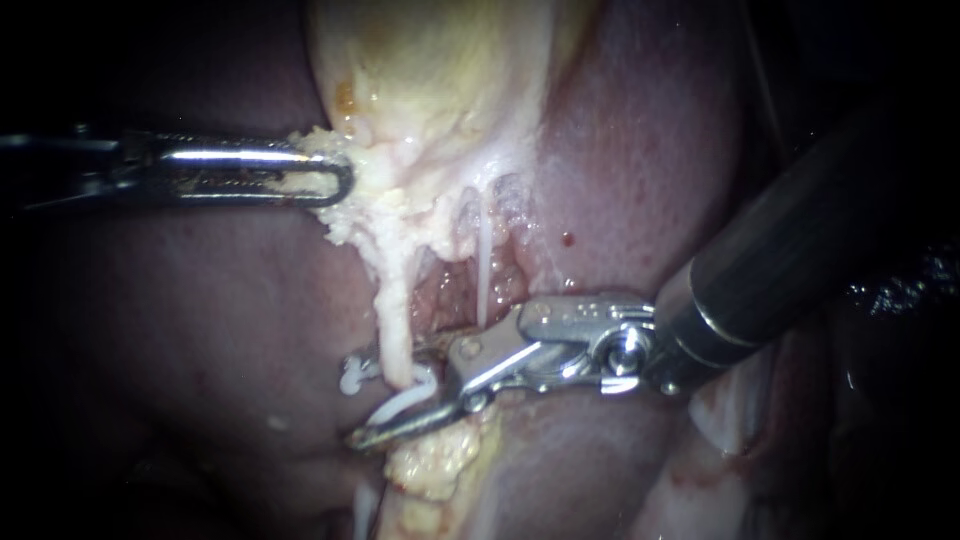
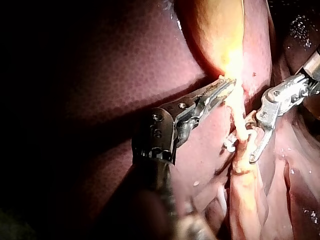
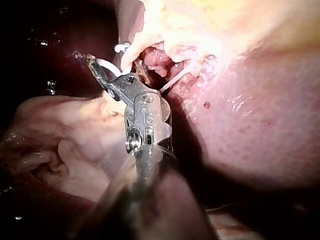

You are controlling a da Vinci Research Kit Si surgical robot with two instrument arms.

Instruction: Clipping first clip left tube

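The left tube [image 1: 396,320], pale and thick, hangs from the gallbladder's [image 1: 430,60] frayed lower edge. My right instrument [image 1: 405,400] comes in from the right, and its jaws are open around the tube's lower end, holding a white clip not yet closed. The end of the same clip [image 1: 352,375] shows just left of the tube. A thin right tube [image 1: 483,270] runs beside it. My left instrument [image 1: 338,182] is shut on the gallbladder's yellowish edge and holds it taut. The wrist views show the same left instrument [image 2: 222,87] and right instrument [image 3: 100,70].
Dark red liver [image 1: 200,300] lies to the left of and below the tubes, with more liver [image 1: 640,150] to the right. Raw pink tissue [image 1: 450,300] shows between the two tubes. A lump of yellow fat [image 1: 435,465] lies under my right instrument's jaws.
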